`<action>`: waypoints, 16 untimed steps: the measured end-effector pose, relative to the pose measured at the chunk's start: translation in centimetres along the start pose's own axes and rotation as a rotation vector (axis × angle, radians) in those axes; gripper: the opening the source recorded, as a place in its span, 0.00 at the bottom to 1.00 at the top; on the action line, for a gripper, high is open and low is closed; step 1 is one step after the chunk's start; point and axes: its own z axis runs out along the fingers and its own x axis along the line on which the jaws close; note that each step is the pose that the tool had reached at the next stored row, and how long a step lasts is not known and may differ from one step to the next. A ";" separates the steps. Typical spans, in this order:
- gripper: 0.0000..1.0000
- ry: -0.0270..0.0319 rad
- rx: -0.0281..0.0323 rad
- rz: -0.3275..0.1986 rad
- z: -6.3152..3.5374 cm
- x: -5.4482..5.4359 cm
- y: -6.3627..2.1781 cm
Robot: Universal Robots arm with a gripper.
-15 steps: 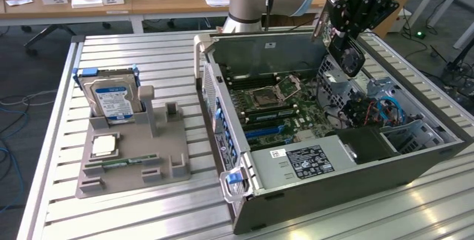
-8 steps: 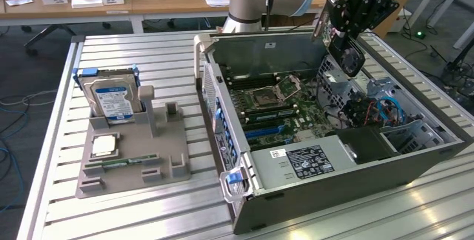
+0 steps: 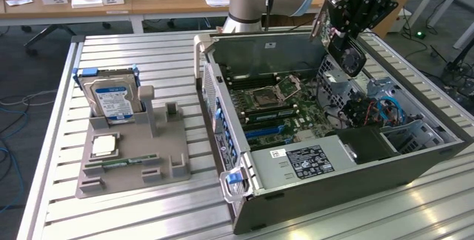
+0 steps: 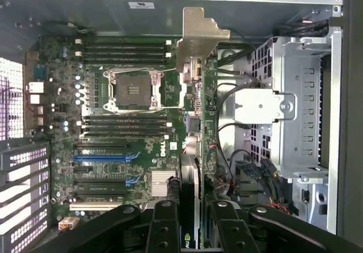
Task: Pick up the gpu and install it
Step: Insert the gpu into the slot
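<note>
Gripper is pinched onto the gpu, fingers clamped on both faces of the card. The gpu hangs upright in the air at approx. 1 o'clock in the exterior view, over the far corner of the open pc case. It is clear of the motherboard (not seated). In the wrist view it shows edge-on, w/ its pale bracket at the far end. At 9 o'clock, well apart from the case, the hard drive stands in a grey holder. A memory stick lies in the holder at approx. 8 o'clock.
</note>
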 end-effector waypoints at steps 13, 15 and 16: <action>0.26 0.0078 -0.0029 -0.149 0.01 0.0 0.00; 0.26 0.0090 -0.0034 -0.173 0.01 0.0 0.00; 0.26 0.0097 -0.0036 -0.185 0.01 0.0 0.00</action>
